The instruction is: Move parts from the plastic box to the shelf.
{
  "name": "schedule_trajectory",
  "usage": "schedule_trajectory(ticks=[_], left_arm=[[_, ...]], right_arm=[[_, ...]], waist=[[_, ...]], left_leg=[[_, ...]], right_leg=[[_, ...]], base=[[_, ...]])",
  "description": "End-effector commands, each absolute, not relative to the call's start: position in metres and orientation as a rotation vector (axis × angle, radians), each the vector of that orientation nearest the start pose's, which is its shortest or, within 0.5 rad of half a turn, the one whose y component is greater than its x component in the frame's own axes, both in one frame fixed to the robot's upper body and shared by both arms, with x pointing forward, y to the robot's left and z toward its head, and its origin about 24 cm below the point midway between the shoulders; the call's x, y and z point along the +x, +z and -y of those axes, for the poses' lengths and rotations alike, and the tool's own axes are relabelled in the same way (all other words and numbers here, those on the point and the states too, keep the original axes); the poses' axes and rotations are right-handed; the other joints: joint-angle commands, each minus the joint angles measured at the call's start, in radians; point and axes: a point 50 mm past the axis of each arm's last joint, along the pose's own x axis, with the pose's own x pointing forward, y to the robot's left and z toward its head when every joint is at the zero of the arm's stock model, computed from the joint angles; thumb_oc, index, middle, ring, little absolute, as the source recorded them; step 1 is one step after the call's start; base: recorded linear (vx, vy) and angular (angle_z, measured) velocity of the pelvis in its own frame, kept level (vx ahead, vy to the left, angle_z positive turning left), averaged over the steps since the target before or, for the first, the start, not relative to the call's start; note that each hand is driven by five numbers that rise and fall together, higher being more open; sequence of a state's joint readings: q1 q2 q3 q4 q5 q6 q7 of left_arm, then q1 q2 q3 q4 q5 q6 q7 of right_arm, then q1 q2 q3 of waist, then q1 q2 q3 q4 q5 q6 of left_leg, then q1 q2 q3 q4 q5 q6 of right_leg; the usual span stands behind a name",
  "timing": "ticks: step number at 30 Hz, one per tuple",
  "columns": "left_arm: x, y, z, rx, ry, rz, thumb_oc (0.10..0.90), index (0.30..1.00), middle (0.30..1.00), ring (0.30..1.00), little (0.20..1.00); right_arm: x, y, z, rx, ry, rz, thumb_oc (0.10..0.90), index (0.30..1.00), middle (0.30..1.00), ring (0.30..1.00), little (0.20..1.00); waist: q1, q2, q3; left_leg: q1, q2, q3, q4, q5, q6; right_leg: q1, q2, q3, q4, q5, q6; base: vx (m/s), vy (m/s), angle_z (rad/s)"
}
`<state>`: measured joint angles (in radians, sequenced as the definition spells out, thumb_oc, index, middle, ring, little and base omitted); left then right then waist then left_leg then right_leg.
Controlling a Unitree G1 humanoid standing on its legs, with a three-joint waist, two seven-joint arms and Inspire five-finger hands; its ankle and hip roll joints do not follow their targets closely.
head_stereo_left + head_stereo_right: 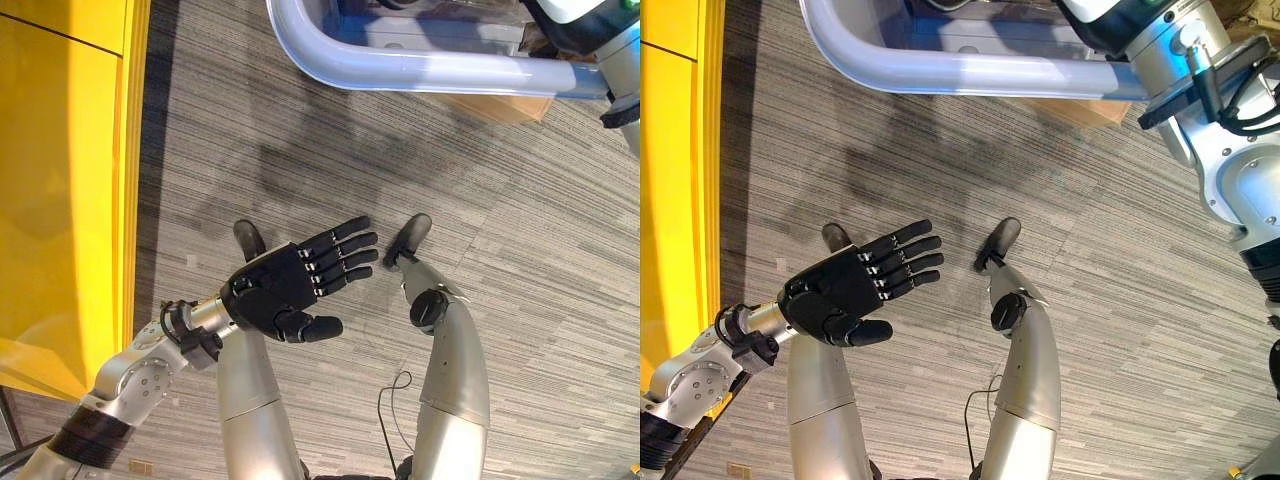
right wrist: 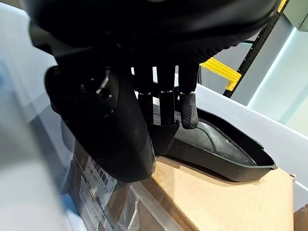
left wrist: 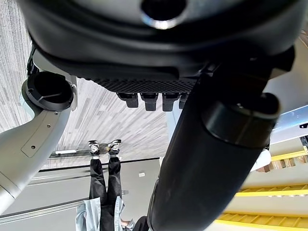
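At the far left stands a bright yellow flat-faced shelf unit (image 1: pixel 60 180), its edge running down beside the grey striped carpet floor (image 1: pixel 520 280). Next to it the robot's left hand (image 1: pixel 290 285) hangs palm-up over the carpet, fingers straight and spread a little, thumb out to the side, holding nothing. Its own wrist view shows the fingers (image 3: pixel 147 100) extended in a row past the palm, and beyond them a person's legs in dark trousers and light shoes (image 3: pixel 103 163) standing on the floor well away.

Further right and up, the pale blue-white rounded rim of the plastic box (image 1: pixel 420 65) curves across the top of the head views, with a tan cardboard carton (image 1: pixel 505 105) showing just under its edge. At the upper right the silver-grey right arm reaches up toward the box. In the right wrist view the right hand (image 2: pixel 166 98) hangs over the box's contents: its fingers point down with their tips at or just inside the raised edge of a black, shallow, moulded plastic tray-like part (image 2: pixel 216 151). That part lies on top of the carton inside the box. Whether the fingers are clamped on the part or merely touching it I cannot tell; they are not visibly curled round it
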<state>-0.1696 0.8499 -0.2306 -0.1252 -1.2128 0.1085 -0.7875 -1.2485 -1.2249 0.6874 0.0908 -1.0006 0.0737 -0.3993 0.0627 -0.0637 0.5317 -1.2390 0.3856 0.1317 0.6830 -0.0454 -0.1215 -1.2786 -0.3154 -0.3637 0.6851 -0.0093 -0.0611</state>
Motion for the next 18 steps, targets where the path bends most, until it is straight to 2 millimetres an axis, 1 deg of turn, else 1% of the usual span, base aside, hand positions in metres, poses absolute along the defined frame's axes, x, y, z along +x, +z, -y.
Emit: schedule_trajectory(ticks=[1, 6, 7, 10, 11, 12, 14, 16, 18], left_arm=[[0.225, 0.138, -0.168, -0.463, -1.273, 0.125, 0.900, 1.000, 1.000, 1.000, 1.000], [0.226, 0.138, -0.167, -0.459, -1.272, 0.139, 0.900, 1.000, 1.000, 1.000, 1.000], [0.225, 0.137, -0.167, -0.462, -1.275, 0.144, 0.900, 1.000, 1.000, 1.000, 1.000], [0.224, 0.137, -0.166, -0.464, -1.276, 0.155, 0.900, 1.000, 1.000, 1.000, 1.000], [0.223, 0.136, -0.167, -0.464, -1.278, 0.161, 0.900, 1.000, 1.000, 1.000, 1.000], [0.223, 0.137, -0.167, -0.463, -1.279, 0.163, 0.900, 1.000, 1.000, 1.000, 1.000], [0.220, 0.136, -0.165, -0.465, -1.282, 0.174, 0.900, 1.000, 1.000, 1.000, 1.000], [0.219, 0.136, -0.164, -0.469, -1.283, 0.179, 0.900, 1.000, 1.000, 1.000, 1.000], [0.217, 0.134, -0.162, -0.464, -1.274, 0.192, 0.900, 1.000, 1.000, 1.000, 1.000]], right_arm=[[0.296, 0.394, 0.183, -2.133, -0.722, 1.261, 0.400, 0.300, 0.300, 0.300, 0.300], [0.300, 0.391, 0.186, -2.081, -0.714, 1.256, 0.400, 0.300, 0.300, 0.300, 0.300], [0.301, 0.387, 0.189, -2.048, -0.703, 1.256, 0.400, 0.300, 0.300, 0.300, 0.300], [0.301, 0.383, 0.192, -1.984, -0.700, 1.250, 0.400, 0.300, 0.300, 0.300, 0.300], [0.301, 0.380, 0.197, -1.926, -0.699, 1.244, 0.400, 0.300, 0.300, 0.300, 0.300], [0.301, 0.380, 0.198, -1.909, -0.699, 1.245, 0.400, 0.300, 0.300, 0.300, 0.300], [0.300, 0.372, 0.204, -1.817, -0.693, 1.244, 0.400, 0.300, 0.300, 0.300, 0.300], [0.300, 0.369, 0.204, -1.789, -0.688, 1.246, 0.400, 0.300, 0.300, 0.300, 0.300], [0.298, 0.357, 0.204, -1.774, -0.649, 1.269, 0.400, 0.300, 0.300, 0.300, 0.300]], waist=[[0.041, 0.035, -0.012], [0.043, 0.040, -0.012], [0.043, 0.042, -0.012], [0.042, 0.042, -0.012], [0.040, 0.042, -0.012], [0.039, 0.042, -0.012], [0.033, 0.041, -0.012], [0.031, 0.041, -0.012], [0.027, 0.039, -0.012]], left_leg=[[-0.006, 0.055, -0.141, -0.053, 0.023, -0.060], [-0.001, 0.055, -0.141, -0.061, 0.028, -0.062], [0.008, 0.057, -0.137, -0.067, 0.030, -0.063], [0.032, 0.061, -0.130, -0.078, 0.035, -0.065], [0.054, 0.066, -0.120, -0.089, 0.037, -0.065], [0.062, 0.067, -0.117, -0.093, 0.038, -0.065], [0.111, 0.077, -0.098, -0.118, 0.045, -0.068], [0.132, 0.080, -0.092, -0.129, 0.047, -0.069], [0.202, 0.089, -0.070, -0.170, 0.056, -0.073]], right_leg=[[0.063, -0.041, -0.013, 0.055, -0.065, 0.175], [0.069, -0.038, -0.012, 0.048, -0.065, 0.174], [0.079, -0.036, -0.011, 0.044, -0.067, 0.172], [0.103, -0.031, -0.012, 0.032, -0.068, 0.170], [0.123, -0.028, -0.011, 0.024, -0.068, 0.169], [0.129, -0.027, -0.010, 0.022, -0.068, 0.169], [0.172, -0.021, -0.007, 0.006, -0.070, 0.167], [0.190, -0.018, -0.004, -0.002, -0.071, 0.166], [0.250, -0.011, 0.005, -0.028, -0.070, 0.166]], base=[[0.00, 0.000, 0.00], [0.00, 0.007, 0.00], [-0.03, 0.044, 0.02], [-0.03, 0.045, 0.01], [-0.04, 0.047, 0.02], [-0.05, 0.062, 0.02], [-0.05, 0.072, -0.01], [-0.04, 0.075, -0.01], [-0.07, 0.119, -0.01]])
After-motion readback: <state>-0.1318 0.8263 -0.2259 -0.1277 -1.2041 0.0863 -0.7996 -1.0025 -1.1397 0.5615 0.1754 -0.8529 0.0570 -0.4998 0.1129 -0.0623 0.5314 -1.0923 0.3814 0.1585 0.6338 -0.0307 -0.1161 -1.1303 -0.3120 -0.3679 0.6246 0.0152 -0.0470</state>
